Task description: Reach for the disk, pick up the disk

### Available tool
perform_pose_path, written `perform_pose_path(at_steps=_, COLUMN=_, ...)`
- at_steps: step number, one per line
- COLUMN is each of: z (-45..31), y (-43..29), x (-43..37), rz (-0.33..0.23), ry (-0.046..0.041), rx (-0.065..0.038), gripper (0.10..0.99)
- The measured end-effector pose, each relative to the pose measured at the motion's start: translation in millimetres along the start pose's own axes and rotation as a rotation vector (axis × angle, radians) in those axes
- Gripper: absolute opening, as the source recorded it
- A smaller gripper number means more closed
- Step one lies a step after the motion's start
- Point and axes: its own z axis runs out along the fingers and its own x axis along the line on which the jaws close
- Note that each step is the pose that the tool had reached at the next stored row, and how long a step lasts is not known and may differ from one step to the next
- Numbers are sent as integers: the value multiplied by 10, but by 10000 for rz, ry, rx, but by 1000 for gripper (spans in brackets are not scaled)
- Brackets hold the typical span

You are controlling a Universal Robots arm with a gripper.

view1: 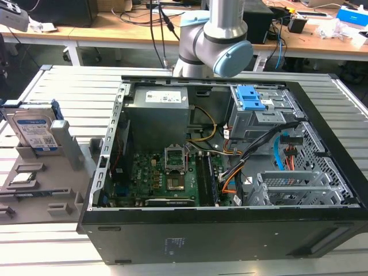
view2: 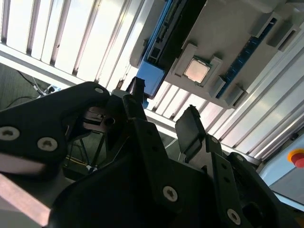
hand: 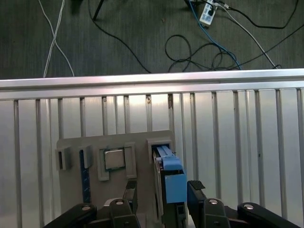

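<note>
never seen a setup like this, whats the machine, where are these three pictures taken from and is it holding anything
It is a robot arm working by an open computer case on a slatted metal table. The exterior view looks on from off the arm; both wrist views come from cameras riding near its wrist, so its black jaws show there. A grey holder carries the disk, standing on edge, and a small silver chip. In the first wrist view the jaws stand open, the disk's blue edge seen between them. They hold nothing.
</note>
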Motion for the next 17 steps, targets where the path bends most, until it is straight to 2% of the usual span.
perform_pose_path(at_steps=5, z=105, y=-4, x=-1, rz=1, ry=0, rx=0, gripper=541)
perform_pose_path(at_steps=6, z=130, y=-3, x=-14, rz=-5, ry=1, rx=-2, gripper=541)
perform_pose_path(at_steps=11, z=162, y=-7, x=-80, rz=-146, ry=9, rx=1, gripper=541)
perform_pose_path(at_steps=14, z=218, y=-12, x=-135, rz=-289, ry=22, rx=3, gripper=541)
perform_pose_path(at_steps=17, z=283, y=-29, x=-145, rz=-338, ry=42, rx=-6, gripper=541)
